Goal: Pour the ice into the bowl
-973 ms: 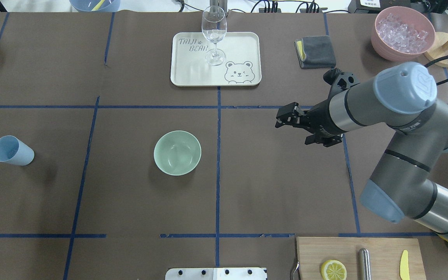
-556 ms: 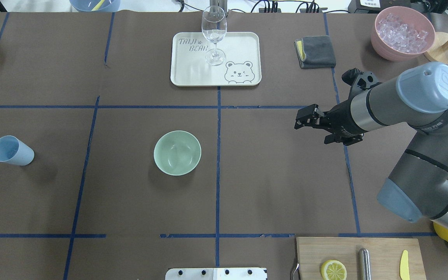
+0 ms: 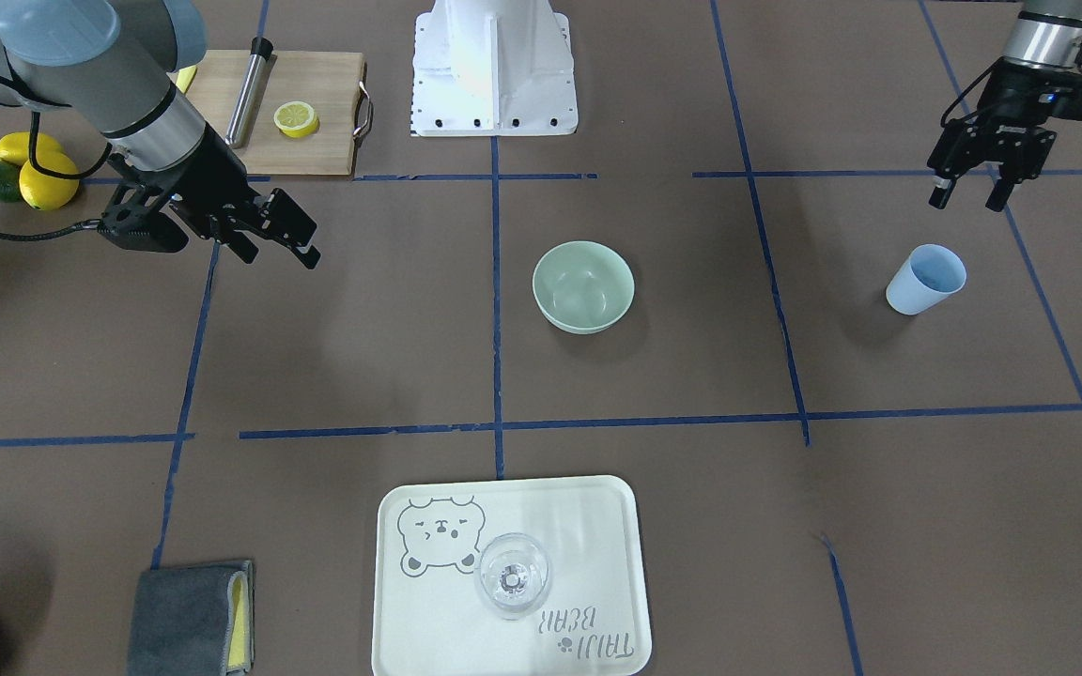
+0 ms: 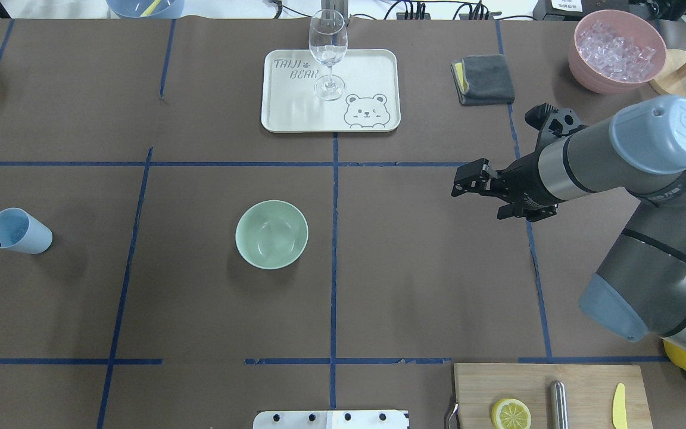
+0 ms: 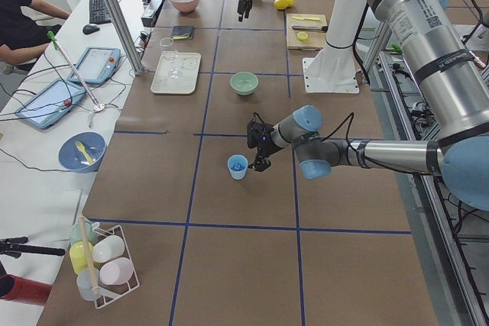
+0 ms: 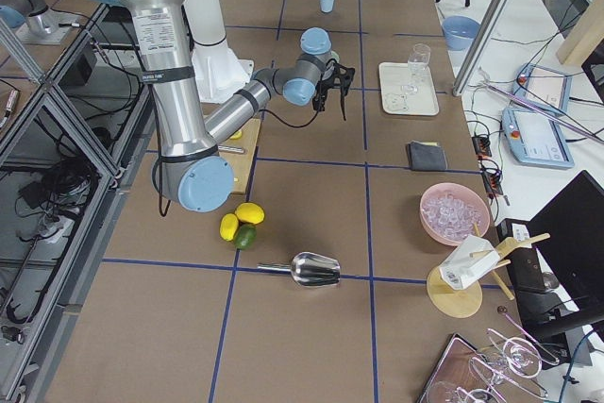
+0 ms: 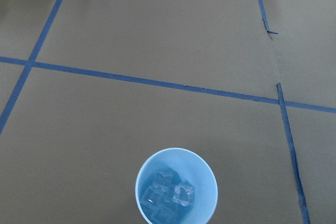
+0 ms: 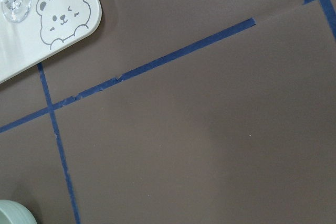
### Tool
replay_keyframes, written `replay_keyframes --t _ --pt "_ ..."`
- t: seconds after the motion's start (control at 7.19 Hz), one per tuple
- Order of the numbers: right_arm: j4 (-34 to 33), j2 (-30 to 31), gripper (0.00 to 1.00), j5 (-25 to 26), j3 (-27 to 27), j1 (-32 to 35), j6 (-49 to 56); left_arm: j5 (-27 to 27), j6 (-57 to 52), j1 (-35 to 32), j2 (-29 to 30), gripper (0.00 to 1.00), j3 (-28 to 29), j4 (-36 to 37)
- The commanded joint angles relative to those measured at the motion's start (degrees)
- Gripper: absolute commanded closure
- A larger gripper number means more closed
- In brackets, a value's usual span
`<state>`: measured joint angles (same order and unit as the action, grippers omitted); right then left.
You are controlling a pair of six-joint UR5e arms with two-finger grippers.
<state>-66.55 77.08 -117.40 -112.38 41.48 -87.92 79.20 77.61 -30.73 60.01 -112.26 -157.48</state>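
The brown desk [image 4: 200, 316] with blue tape [image 4: 333, 238] lies below the left end effector [image 3: 966, 202] and right end effector [image 3: 280, 257], both open.

Silver-grey arms [image 4: 587, 161] w/ pale-blue joint caps [image 4: 658, 134], black wrist ends [image 3: 212, 188], white base [image 3: 494, 66]

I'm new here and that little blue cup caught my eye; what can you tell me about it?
The blue cup is a small pale-blue tapered tumbler, plastic by its look, standing upright and open-topped on the brown table. A few clear ice cubes lie inside. The left tool hovers open nearby, not touching it.
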Motion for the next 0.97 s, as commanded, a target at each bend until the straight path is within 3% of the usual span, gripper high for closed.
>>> replay_keyframes --t 0.0,0.14,0.56,0.83 --pt "-0.07 0.26 0.00 0.15 -1.00 0.00 -0.06 -23.22 10.34 17.23 -0.25 0.00 0.46 2.52" --pt "-0.07 0.35 0.00 0.24 -1.00 0.00 -0.06 -30.95 12.11 20.76 -0.16 0.00 1.59 5.49" --pt "-0.07 0.44 0.00 0.24 -0.83 -0.08 -0.06 -44.35 18.11 24.23 5.01 0.00 11.60 6.05" --pt "-0.07 0.44 0.00 0.15 -0.83 -0.17 -0.06 -47.55 17.24 24.14 7.92 0.00 16.17 6.05"
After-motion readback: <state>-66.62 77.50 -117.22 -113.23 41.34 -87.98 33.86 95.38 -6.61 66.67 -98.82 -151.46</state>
